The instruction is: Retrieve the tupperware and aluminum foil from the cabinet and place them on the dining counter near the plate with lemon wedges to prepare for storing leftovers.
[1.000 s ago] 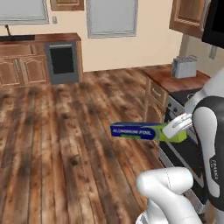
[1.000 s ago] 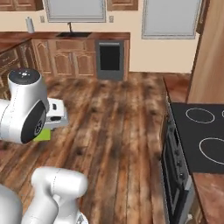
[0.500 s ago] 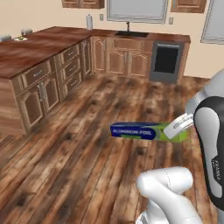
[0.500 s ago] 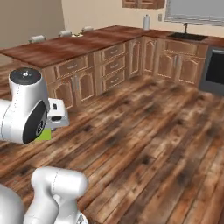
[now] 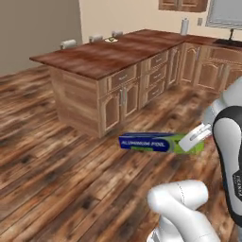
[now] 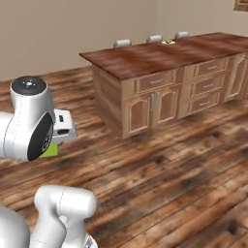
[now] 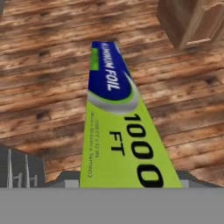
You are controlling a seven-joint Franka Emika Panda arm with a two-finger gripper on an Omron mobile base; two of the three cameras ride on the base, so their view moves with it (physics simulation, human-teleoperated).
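My gripper is shut on the green end of the aluminum foil, a long blue carton held level above the wooden floor and pointing left. In the hand view the aluminum foil runs away from my gripper, green end nearest and blue end far. A sliver of its green end peeks out under the arm in the right base view. The dining counter, a long dark reddish slab on drawer units, stands ahead; a small plate lies at its far side, its contents too small to tell. The tupperware and the cabinet are out of view.
Pale chair backs line the counter's far edge. Lower cupboards, a sink tap and a window run along the back right wall. Open plank floor lies between me and the counter.
The base has turned, so the whole scene has swept across: the oven and window wall gave way to the long counter. The foil stays in the same grip.
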